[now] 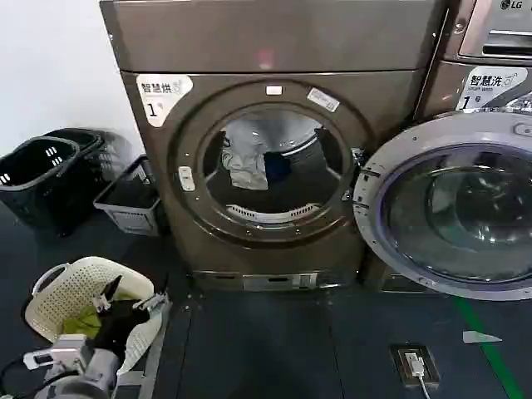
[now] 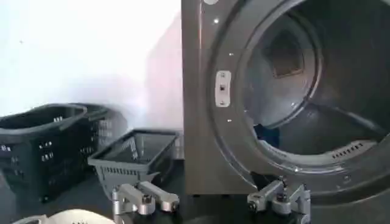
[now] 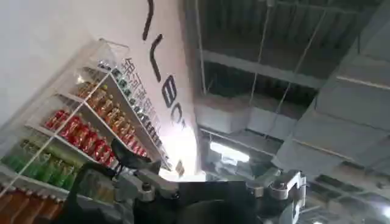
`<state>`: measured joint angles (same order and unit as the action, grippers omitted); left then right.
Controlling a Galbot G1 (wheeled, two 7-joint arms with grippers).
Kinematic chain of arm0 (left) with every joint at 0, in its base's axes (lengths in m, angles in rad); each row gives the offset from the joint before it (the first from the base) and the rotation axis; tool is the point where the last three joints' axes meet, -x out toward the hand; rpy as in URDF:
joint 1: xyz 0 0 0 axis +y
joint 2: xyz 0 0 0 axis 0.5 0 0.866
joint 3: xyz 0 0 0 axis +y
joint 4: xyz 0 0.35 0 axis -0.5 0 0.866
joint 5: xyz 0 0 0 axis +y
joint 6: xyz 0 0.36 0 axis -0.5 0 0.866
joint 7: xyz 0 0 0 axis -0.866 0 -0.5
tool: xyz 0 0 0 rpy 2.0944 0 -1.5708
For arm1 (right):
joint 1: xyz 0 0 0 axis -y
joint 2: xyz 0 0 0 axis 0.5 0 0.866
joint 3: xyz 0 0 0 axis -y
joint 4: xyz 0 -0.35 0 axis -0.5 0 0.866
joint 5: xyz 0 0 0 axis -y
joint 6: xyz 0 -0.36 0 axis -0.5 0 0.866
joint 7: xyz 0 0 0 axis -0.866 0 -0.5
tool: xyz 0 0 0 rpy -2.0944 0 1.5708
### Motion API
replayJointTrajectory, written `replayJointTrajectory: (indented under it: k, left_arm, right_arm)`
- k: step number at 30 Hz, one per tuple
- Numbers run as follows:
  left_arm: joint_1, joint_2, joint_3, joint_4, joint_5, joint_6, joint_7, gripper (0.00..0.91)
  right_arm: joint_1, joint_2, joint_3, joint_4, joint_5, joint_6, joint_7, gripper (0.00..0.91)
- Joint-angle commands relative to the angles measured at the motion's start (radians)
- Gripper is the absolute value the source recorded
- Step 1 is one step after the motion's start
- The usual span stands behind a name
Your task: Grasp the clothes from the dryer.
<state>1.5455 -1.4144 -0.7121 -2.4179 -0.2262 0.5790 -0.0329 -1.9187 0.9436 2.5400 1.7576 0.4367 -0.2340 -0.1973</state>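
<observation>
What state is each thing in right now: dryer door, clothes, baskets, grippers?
Dryer: door swung fully open to its right.
Clothes: bundled inside the drum, untouched.
White basket: on the floor, yellow-green cloth inside.
Grey basket: upright beside the dryer.
Left gripper: jaws open, low, facing the dryer.
Right gripper: jaws open, pointing at the ceiling.

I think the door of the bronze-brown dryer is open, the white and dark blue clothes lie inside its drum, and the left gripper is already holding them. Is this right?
Not quite. The left gripper holds nothing: the head view shows it low beside the cream plastic basket, apart from the bronze-brown dryer. The rest stands: the door is open and the white and dark blue clothes lie inside the drum.
</observation>
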Motion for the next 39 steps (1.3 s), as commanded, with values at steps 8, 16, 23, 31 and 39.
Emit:
replayJointTrajectory:
  k: [8,16,23,31,39]
  left_arm:
    - [-0.003,-0.003,-0.002,-0.006,-0.004,-0.001,0.0,0.907]
    - [-0.015,0.01,-0.003,-0.014,-0.024,0.006,0.001,0.907]
    - [-0.009,0.016,-0.01,-0.025,-0.041,0.013,0.002,0.907]
    - [-0.014,0.017,-0.021,-0.024,-0.051,0.017,0.002,0.907]
    - [-0.024,0.017,-0.022,-0.02,-0.059,0.019,0.002,0.907]
  right_arm:
    - [0.002,-0.002,0.005,-0.002,0.041,0.019,-0.014,0.907]
    - [-0.018,-0.016,0.021,0.011,0.076,0.023,-0.006,0.907]
    - [-0.029,-0.016,0.038,-0.006,0.082,0.025,-0.007,0.907]
    - [-0.016,-0.011,0.023,0.003,0.081,0.026,-0.009,0.907]
    - [-0.013,-0.024,0.016,0.009,0.082,0.024,-0.008,0.907]
